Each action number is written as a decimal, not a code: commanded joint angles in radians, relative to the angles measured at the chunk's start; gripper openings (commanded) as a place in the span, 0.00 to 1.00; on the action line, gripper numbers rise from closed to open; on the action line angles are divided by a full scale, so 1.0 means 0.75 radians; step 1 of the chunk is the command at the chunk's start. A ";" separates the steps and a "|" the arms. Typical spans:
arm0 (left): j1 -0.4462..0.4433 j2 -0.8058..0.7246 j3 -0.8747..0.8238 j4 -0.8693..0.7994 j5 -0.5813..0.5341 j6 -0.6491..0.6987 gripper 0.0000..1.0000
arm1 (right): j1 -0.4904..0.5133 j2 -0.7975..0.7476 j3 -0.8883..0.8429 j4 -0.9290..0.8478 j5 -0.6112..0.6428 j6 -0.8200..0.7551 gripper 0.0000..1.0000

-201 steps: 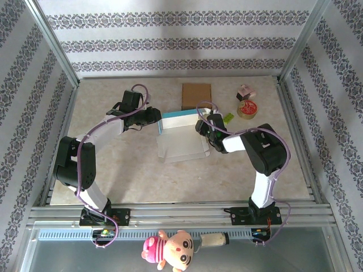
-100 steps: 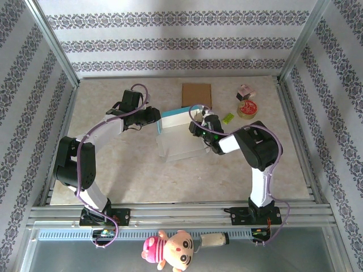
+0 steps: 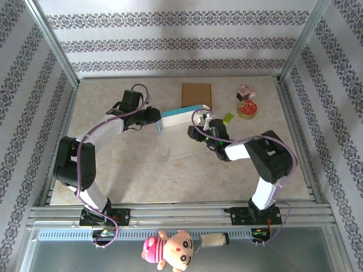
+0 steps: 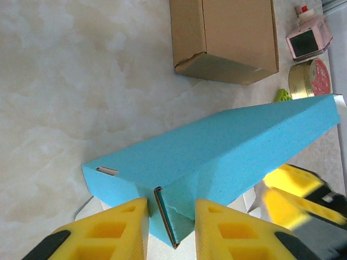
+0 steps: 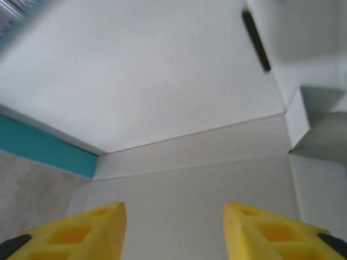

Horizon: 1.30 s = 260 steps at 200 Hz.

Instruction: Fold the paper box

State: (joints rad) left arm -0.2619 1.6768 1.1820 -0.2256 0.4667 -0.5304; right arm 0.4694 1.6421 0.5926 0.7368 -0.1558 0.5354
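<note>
Left gripper (image 4: 171, 208) pinches blue-and-white paper box (image 4: 217, 157) wall edge, frame centre; right gripper (image 5: 172, 212) wide above white box floor.

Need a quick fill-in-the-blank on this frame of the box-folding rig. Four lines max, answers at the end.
The left pincer is shut on a flap of the ___ paper box.
The right pincer is ___, holding nothing, over the box's white inside.
Beyond the paper box lies a ___ cardboard box.
The round tin has a ___ lid.
Missing words: blue; open; brown; red.
</note>
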 commanded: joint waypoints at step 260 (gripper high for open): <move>0.008 0.038 0.042 -0.003 0.022 0.010 0.57 | -0.135 0.120 0.454 -0.619 -0.043 -0.346 0.14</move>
State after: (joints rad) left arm -0.2596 1.6794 1.2049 -0.2401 0.4633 -0.5236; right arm 0.3626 1.7672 0.9401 0.2771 -0.1871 0.2813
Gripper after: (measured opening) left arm 0.591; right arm 0.150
